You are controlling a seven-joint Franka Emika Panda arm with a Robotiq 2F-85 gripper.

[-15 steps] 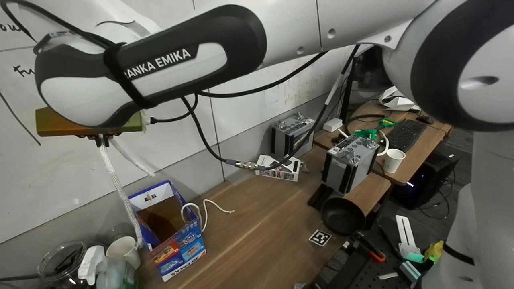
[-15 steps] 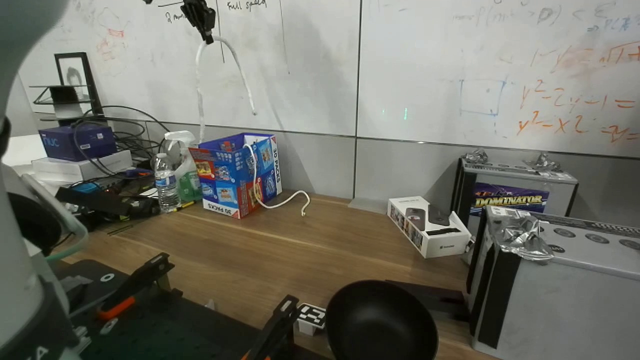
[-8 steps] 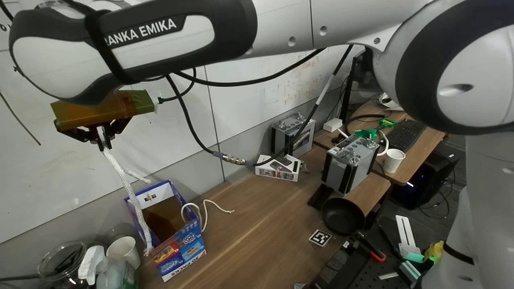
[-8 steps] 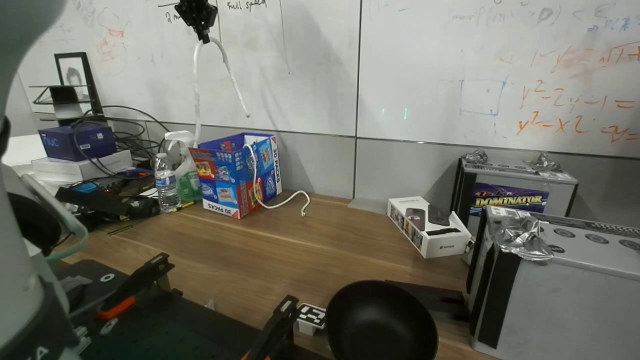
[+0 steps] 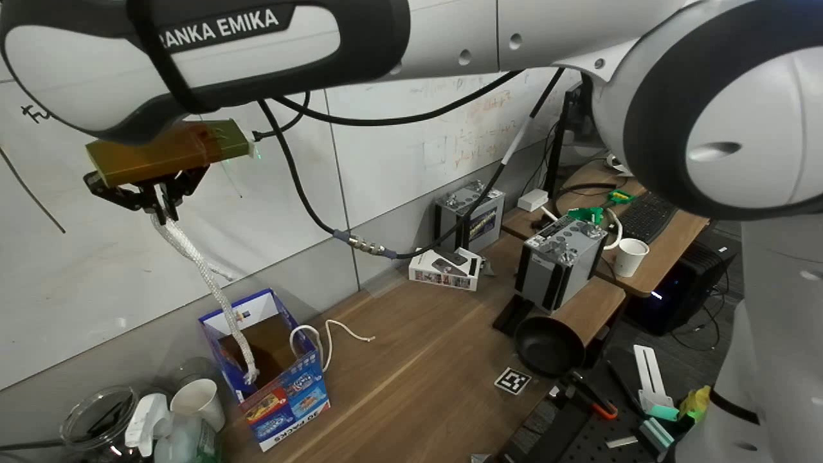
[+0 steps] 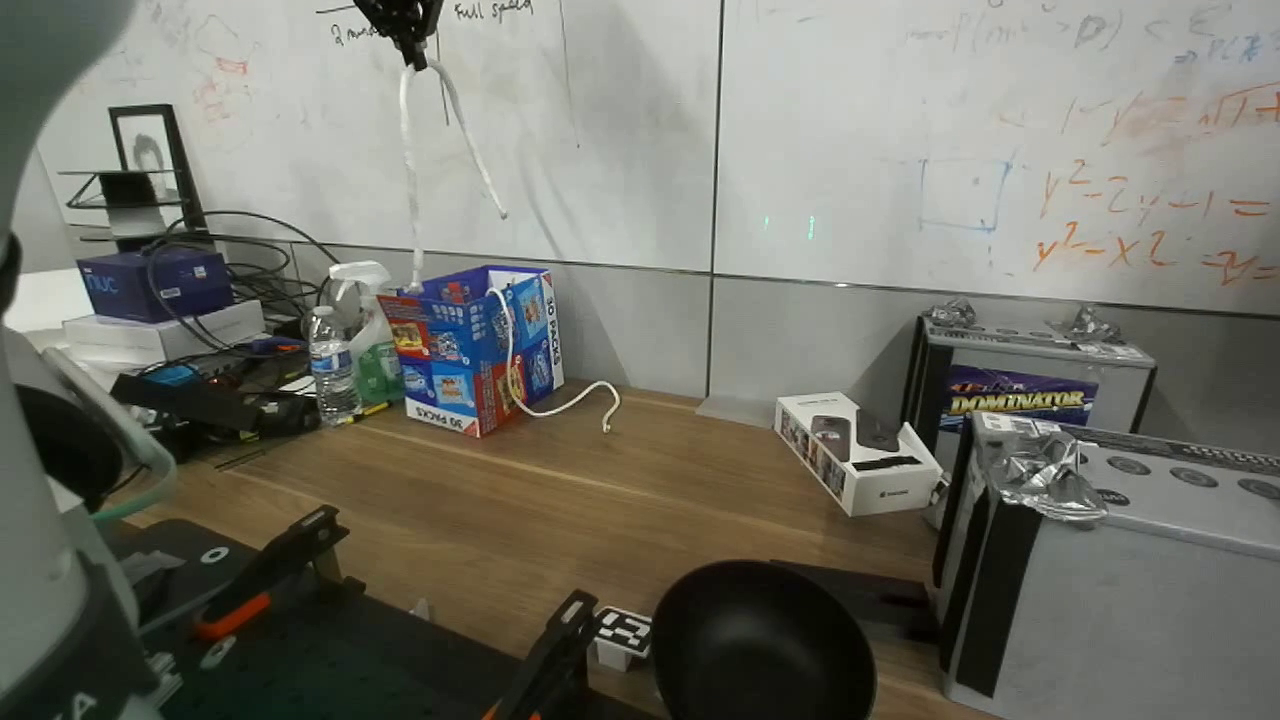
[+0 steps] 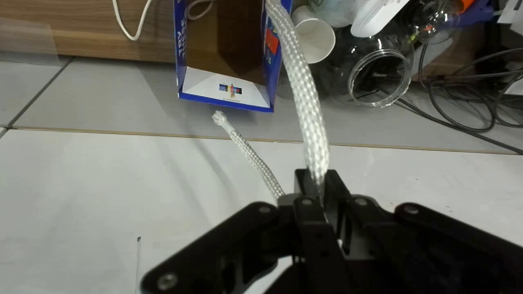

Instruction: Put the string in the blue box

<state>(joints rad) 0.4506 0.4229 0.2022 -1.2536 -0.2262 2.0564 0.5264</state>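
Note:
My gripper (image 5: 164, 215) is high above the blue box, shut on a white braided string (image 5: 210, 278). The wrist view shows the string (image 7: 304, 94) pinched between the fingertips of the gripper (image 7: 317, 179). The string hangs in two parts. The long part reaches down to the opening of the blue box (image 5: 283, 402); I cannot tell whether its end is below the rim. The short part hangs free by the whiteboard, as an exterior view shows with the string (image 6: 410, 180) and gripper (image 6: 415, 60) above the box (image 6: 450, 345). A thinner white cord (image 6: 560, 408) drapes over the box rim onto the table.
A spray bottle (image 5: 149, 418), a paper cup (image 5: 196, 402) and a clear jar (image 7: 380, 81) stand close beside the box. The whiteboard (image 6: 600, 130) rises behind it. A white carton (image 5: 447, 270), grey electronic boxes (image 5: 559, 260) and a black pan (image 5: 550, 347) stand farther along the table.
The arm and gripper have shifted and tilted slightly, rising a little in the last half second. The string's long hanging end has swung from beside the box to over its opening.

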